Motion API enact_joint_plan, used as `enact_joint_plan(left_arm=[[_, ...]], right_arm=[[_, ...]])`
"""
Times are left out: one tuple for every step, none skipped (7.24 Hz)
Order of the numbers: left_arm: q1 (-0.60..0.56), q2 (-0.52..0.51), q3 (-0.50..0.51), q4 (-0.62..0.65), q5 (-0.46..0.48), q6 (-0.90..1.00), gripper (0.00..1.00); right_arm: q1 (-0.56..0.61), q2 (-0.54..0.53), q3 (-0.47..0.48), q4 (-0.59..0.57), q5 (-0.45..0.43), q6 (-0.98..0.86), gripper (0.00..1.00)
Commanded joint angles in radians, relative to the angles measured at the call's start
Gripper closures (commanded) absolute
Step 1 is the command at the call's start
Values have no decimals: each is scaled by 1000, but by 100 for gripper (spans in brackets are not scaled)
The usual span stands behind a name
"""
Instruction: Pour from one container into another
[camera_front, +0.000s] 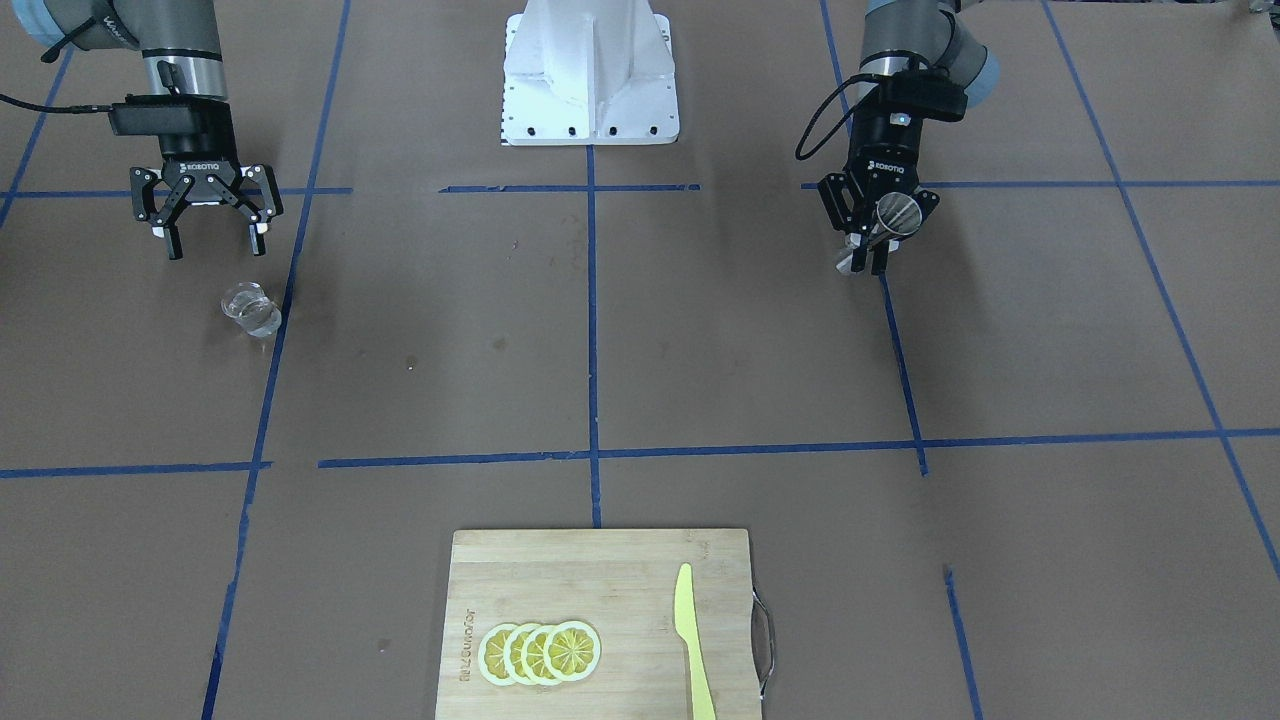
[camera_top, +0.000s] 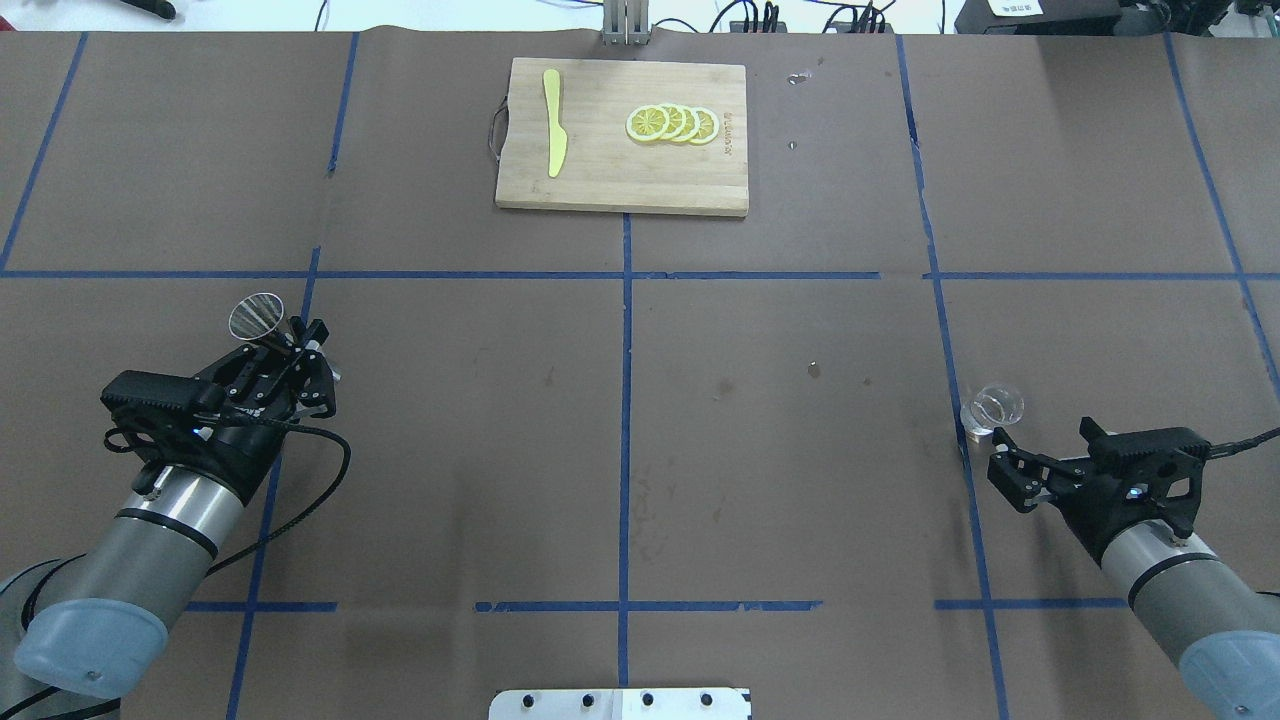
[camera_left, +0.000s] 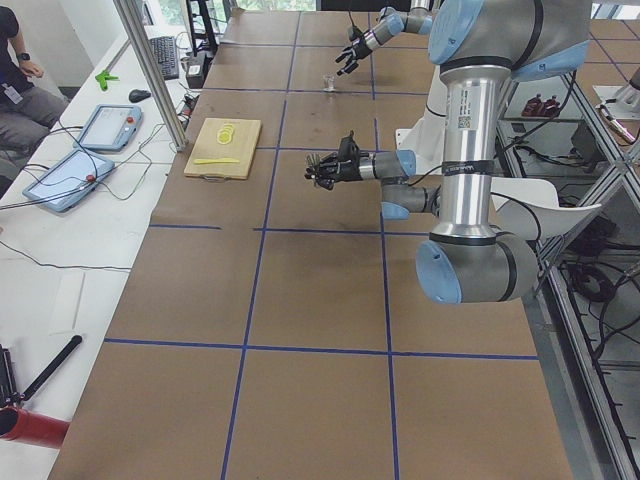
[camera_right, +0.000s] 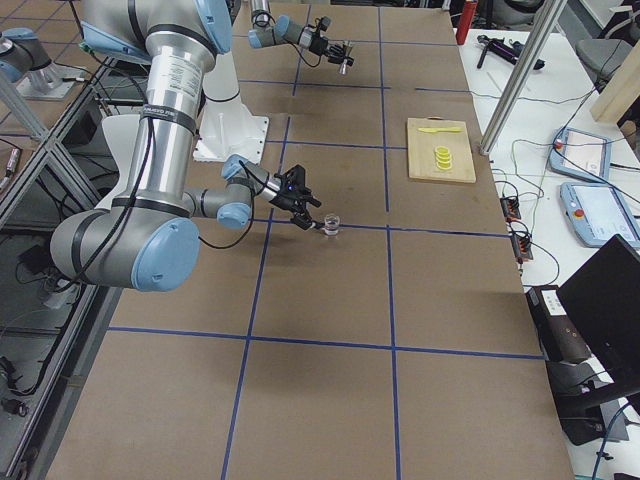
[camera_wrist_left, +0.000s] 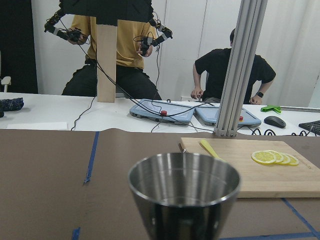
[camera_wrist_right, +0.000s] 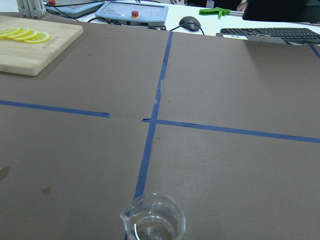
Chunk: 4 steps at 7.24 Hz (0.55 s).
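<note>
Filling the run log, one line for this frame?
left gripper: shut on steel cup | right gripper: open, apart from glass beaker | pour: not started

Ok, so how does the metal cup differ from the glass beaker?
The metal cup is opaque, shiny steel; the glass beaker is clear. The cup is gripped by the left gripper, while the beaker stands free on the table, just beyond the open right gripper. The beaker's rim has a pour spout; the cup's rim is plain and round. Both are small open-topped containers.
</note>
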Motion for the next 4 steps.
enact_joint_plan(left_arm=[[-1, 2, 2, 0, 0, 1, 100], [-1, 2, 2, 0, 0, 3, 100], [-1, 4, 2, 0, 0, 7, 100], [-3, 4, 0, 0, 0, 9, 100]], right_arm=[[-21, 29, -93, 108, -55, -29, 0], [-22, 34, -93, 112, -62, -37, 0], [-22, 46, -95, 112, -62, -39, 0], [-22, 63, -123, 112, -62, -45, 0]])
